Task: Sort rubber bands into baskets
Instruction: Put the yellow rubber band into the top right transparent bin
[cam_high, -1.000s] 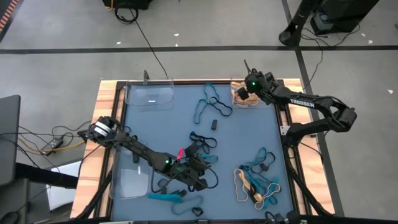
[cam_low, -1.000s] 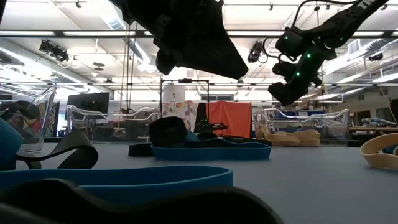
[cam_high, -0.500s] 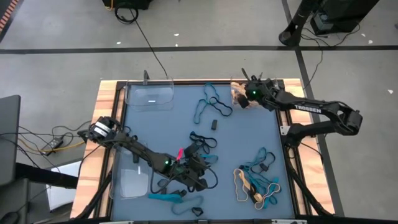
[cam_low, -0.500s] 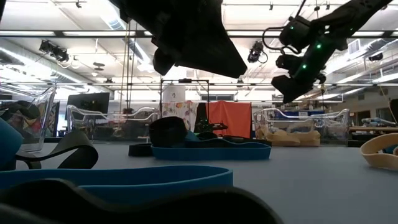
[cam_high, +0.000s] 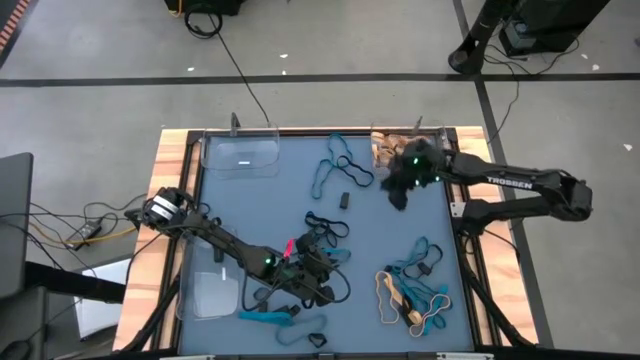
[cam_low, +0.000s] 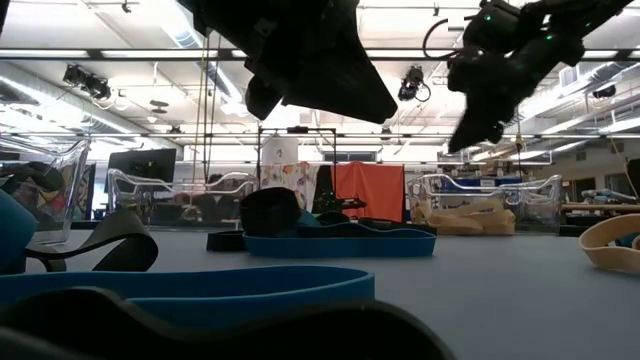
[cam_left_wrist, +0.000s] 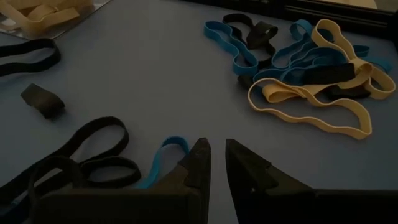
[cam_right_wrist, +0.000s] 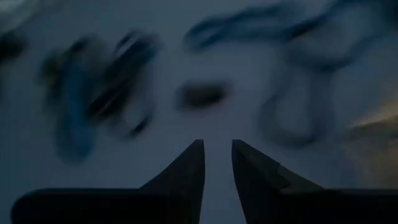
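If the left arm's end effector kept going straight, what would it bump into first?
Likely bare table first; the left end effector points across open mat towards the tangle of tan, blue and black rubber bands, though depth is uncertain.

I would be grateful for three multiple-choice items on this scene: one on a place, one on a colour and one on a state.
1. In the high view, where is the clear plastic basket that holds tan rubber bands?
A. top right corner of the table
B. bottom left corner
C. table centre

2. In the left wrist view, what colour is the thin rubber loop lying closest to the left gripper?
A. tan
B. red
C. teal-blue

3. How do the left gripper's jaws stand?
A. clamped on a tan band
B. slightly apart, holding nothing
C. spread wide around a basket

Answers:
1 A: the clear plastic basket with the tan rubber bands sits at the top right.
2 C: the thin rubber loop is teal-blue.
3 B: the left gripper shows a narrow empty gap.
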